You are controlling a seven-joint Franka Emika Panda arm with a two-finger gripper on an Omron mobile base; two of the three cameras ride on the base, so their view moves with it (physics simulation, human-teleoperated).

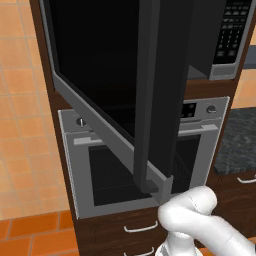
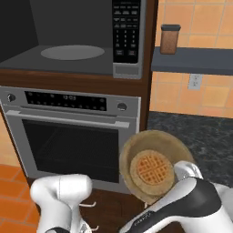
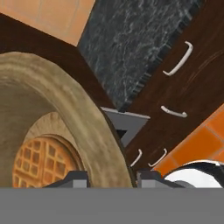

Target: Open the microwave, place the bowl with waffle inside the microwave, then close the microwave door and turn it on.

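Bowl with waffle (image 2: 154, 165) is hanging tilted before the counter, right of the oven (image 2: 73, 132), gripper (image 3: 111, 178) pinching its rim; advisable: levelling it while raising toward the open microwave (image 2: 68, 54) turntable (image 2: 73, 52).

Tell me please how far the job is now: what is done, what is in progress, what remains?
Done: the microwave door stands swung open, the microwave cavity exposed. In hand: the gripper clamps the rim of the bowl with waffle, held in front of the counter, right of the oven, below the cavity. Left: set the bowl inside, shut the door, press the keypad.
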